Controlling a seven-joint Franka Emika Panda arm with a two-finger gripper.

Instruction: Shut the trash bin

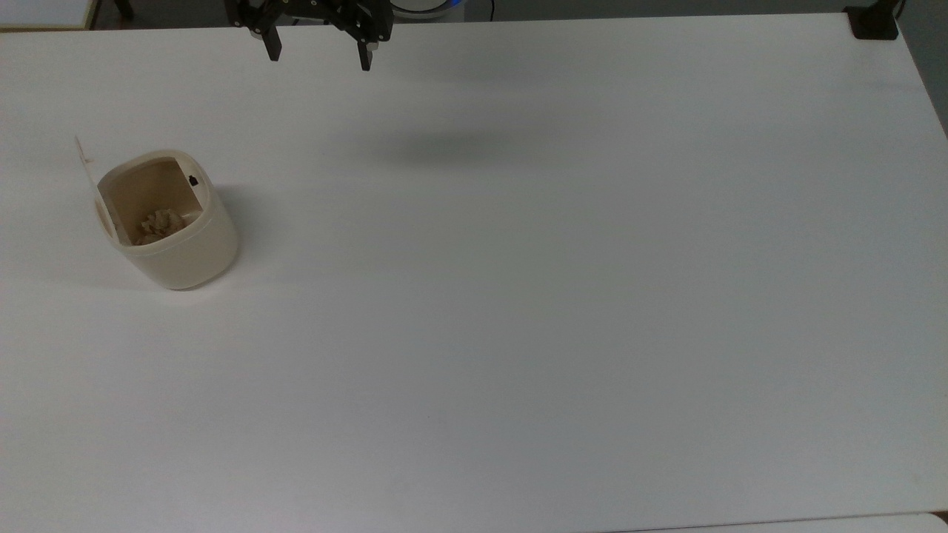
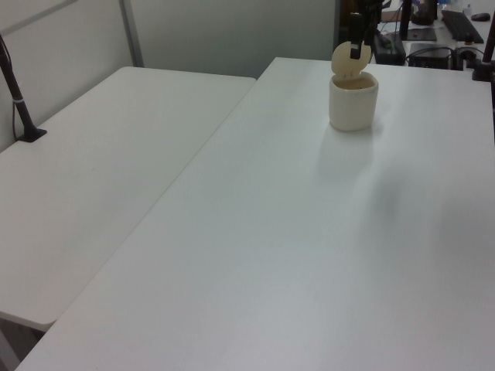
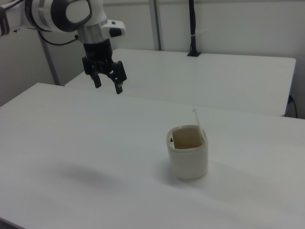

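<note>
Top view: your tool [image 1: 318,53] hangs at the far edge of the counter [image 1: 518,296], fingers spread wide, gripping nothing. Broad bare surface lies between it and the trash bin [image 1: 174,229] near the top view's left edge.

Left view: the cream bin [image 2: 353,100] stands far back, lid [image 2: 348,59] upright.

Right view: the tool [image 3: 106,82] hovers well apart from the bin [image 3: 188,152], lid [image 3: 199,121] raised, black mark on the rim.

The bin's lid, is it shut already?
No, in the right view the lid stands upright above the open trash bin.
</note>
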